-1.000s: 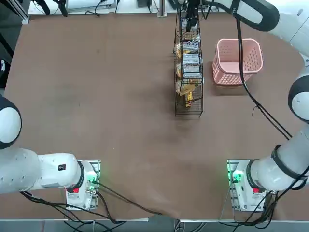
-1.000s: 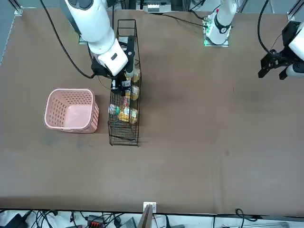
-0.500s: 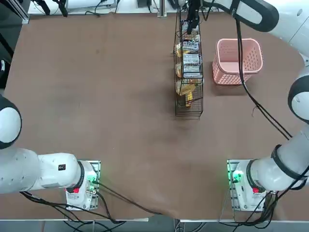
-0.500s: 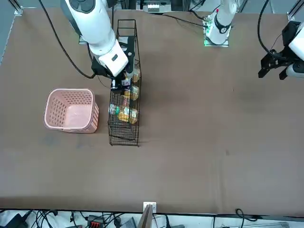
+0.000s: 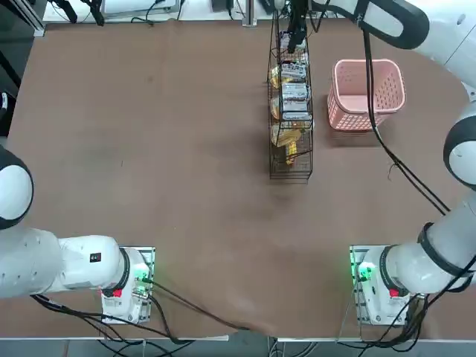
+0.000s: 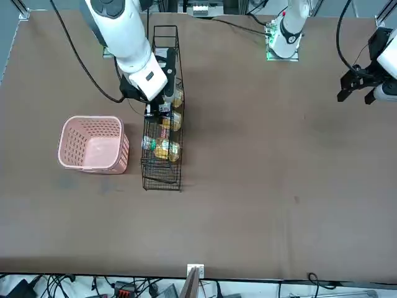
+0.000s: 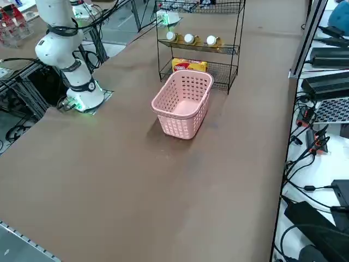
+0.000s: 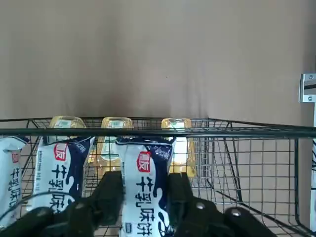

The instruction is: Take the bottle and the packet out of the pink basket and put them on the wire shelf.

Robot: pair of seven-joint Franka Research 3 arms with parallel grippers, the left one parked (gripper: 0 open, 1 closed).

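1. The right arm reaches far across the table to the far end of the wire shelf [image 5: 290, 104]; its wrist points down over the shelf's top tier, seen in top view and front view.
2. The right gripper [image 8: 144, 197] is low inside the top tier; its two fingers [image 8: 111, 195] stand one on each side of the packet [image 8: 144, 182]; they are very close to the packet's sides, but if they press it or are just apart I cannot tell.
3. The packet is whitish w/ dark blue print; it lies on the top tier beside three other packets [image 8: 57, 170] of the same kind.
4. Three bottles [image 8: 177, 143] w/ yellow contents lie on a tier below the packets; in right side view their white caps are in a row; which one is the task's bottle I cannot tell.
5. The pink basket [image 5: 366, 93] stands near the shelf, not touching it; it looks empty in front view and right side view.
6. Room: wide bare table [image 5: 149, 149] on the shelf's other side; the basket's side is more narrow; the shelf's far end is near the table edge.
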